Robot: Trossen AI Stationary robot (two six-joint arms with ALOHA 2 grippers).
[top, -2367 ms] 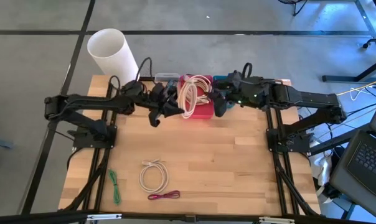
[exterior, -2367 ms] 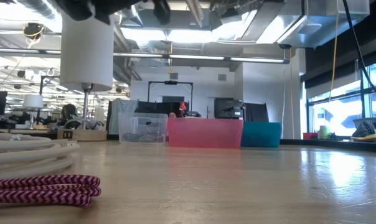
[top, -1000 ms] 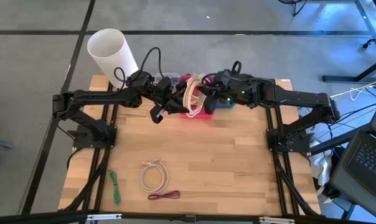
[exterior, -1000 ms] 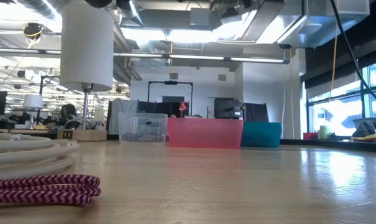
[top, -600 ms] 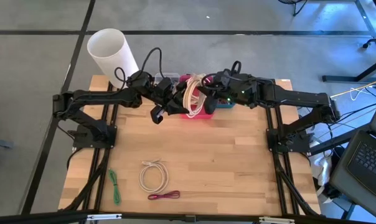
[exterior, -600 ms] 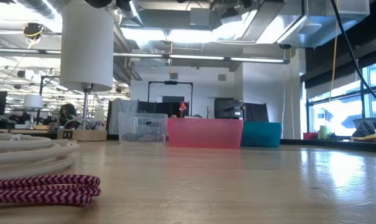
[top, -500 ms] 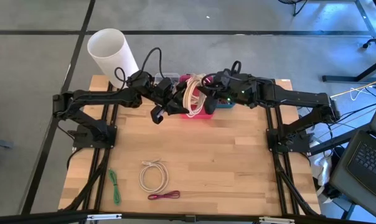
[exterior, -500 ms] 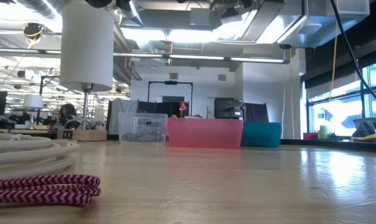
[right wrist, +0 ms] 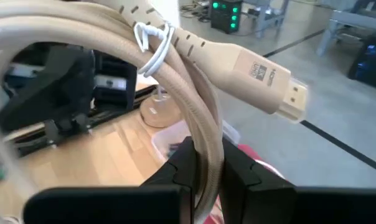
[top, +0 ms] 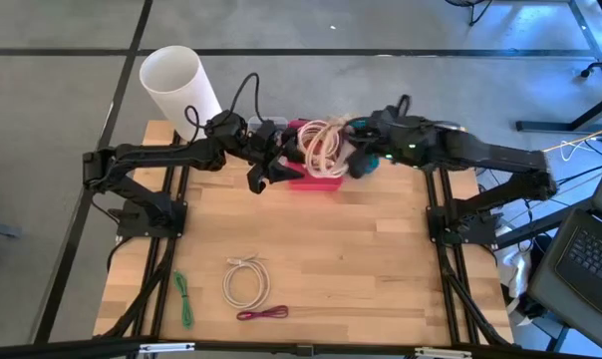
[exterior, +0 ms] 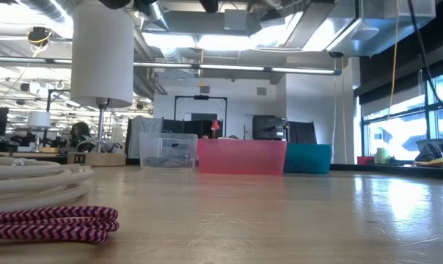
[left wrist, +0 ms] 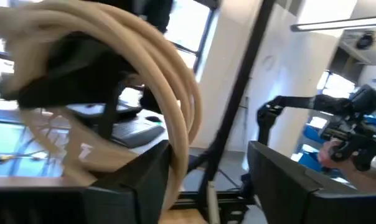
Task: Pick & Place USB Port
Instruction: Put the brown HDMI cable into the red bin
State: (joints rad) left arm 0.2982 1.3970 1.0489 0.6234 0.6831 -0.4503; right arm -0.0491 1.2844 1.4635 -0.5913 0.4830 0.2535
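High view only: both arms meet over the back of the table; the right gripper holds a beige cable coil above the pink bin; the left gripper sits just beside the coil.
Right wrist only: fingers pinched narrow on the coil's strands; a white twist tie binds them, and a flat gold-tipped plug sticks out.
Left wrist only: left fingers stand wide apart, a strand of the coil hanging between them, right at the left one.
Low view only: bins seen from the side, and no gripper is in the picture.
Bins: three in a row at the back edge, clear, pink, teal.
Cables on the table: three near the front, green, white coil, magenta braided; the white and magenta ones show close up in the low view.
Cables in all: five, counting the held coil and another in the pink bin.
White tube: one, upright at the back left corner.
Surface: pale wooden table on a black frame.
Room: grey floor around the table; beyond it an open workshop with ceiling lights, windows, and desks with equipment; a laptop to the right.
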